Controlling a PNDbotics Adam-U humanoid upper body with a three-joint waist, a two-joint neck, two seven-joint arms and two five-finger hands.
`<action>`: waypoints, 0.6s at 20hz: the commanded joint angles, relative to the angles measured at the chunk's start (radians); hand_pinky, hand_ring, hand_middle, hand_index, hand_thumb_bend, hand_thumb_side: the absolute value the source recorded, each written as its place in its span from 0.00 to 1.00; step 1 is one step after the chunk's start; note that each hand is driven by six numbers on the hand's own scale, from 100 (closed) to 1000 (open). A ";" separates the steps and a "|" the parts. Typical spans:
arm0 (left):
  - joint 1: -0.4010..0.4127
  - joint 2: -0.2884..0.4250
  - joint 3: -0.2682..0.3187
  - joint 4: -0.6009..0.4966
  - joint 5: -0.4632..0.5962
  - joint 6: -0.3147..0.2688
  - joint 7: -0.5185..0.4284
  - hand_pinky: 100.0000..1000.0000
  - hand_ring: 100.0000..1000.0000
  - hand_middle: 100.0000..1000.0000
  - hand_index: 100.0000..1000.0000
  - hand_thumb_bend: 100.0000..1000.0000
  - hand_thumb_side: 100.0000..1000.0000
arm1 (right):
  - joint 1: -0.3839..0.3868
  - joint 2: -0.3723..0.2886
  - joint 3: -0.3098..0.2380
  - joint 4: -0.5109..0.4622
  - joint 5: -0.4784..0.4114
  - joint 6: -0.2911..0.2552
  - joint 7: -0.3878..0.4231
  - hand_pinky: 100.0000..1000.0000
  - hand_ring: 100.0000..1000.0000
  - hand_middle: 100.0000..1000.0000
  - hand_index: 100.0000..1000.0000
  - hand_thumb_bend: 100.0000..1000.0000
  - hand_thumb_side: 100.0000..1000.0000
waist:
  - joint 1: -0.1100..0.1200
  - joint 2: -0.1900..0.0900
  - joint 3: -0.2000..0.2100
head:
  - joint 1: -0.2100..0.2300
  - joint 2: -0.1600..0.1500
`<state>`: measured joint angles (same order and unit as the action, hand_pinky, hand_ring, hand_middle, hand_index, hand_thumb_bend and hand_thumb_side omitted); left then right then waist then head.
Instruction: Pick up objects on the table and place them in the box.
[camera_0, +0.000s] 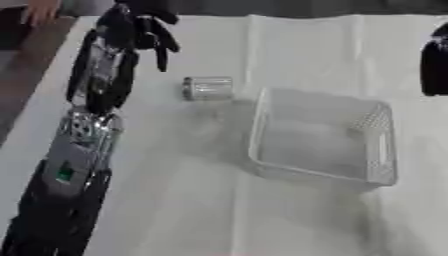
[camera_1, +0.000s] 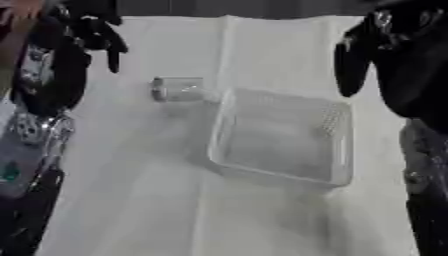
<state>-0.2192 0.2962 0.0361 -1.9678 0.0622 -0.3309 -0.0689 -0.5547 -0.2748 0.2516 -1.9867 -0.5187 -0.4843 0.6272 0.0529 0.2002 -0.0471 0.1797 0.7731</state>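
Note:
A small clear jar (camera_0: 207, 88) lies on its side on the white cloth, just left of the far corner of the clear plastic box (camera_0: 382, 145). The box looks to hold nothing. My left hand (camera_0: 147, 30) hangs above the cloth at the far left, up and to the left of the jar, fingers relaxed, holding nothing. My right hand (camera_1: 354, 55) is at the far right, beyond the box's right corner; its fingers are dark and hard to make out.
A white cloth (camera_0: 192, 200) covers the table. My left forearm (camera_0: 83, 135) runs along the left edge. A person's hand (camera_0: 39, 10) shows at the far left corner, off the cloth.

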 joint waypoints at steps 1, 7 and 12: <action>-0.004 0.005 0.007 -0.010 -0.009 0.001 -0.004 0.12 0.41 0.54 0.74 0.00 0.91 | -0.008 -0.011 -0.005 -0.013 0.002 -0.022 0.024 0.16 0.33 0.75 0.46 0.00 0.88 | 0.000 -0.015 -0.001 | 0.002 -0.003; -0.009 0.115 0.011 0.021 -0.154 0.093 -0.017 0.18 0.49 0.60 0.80 0.18 0.68 | -0.007 -0.014 -0.001 -0.013 0.002 -0.021 0.027 0.15 0.33 0.75 0.45 0.00 0.88 | 0.003 -0.018 -0.003 | 0.005 -0.003; -0.022 0.243 -0.015 0.077 -0.397 0.175 -0.131 0.30 0.61 0.71 0.86 0.37 0.71 | -0.004 -0.013 0.005 -0.013 0.002 -0.017 0.034 0.15 0.33 0.75 0.45 0.00 0.88 | 0.007 -0.023 -0.013 | 0.008 -0.003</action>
<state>-0.2292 0.4889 0.0228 -1.8927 -0.2802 -0.1711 -0.1746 -0.5537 -0.2753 0.2558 -1.9867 -0.5180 -0.4776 0.6339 0.0601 0.1967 -0.0605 0.1806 0.7731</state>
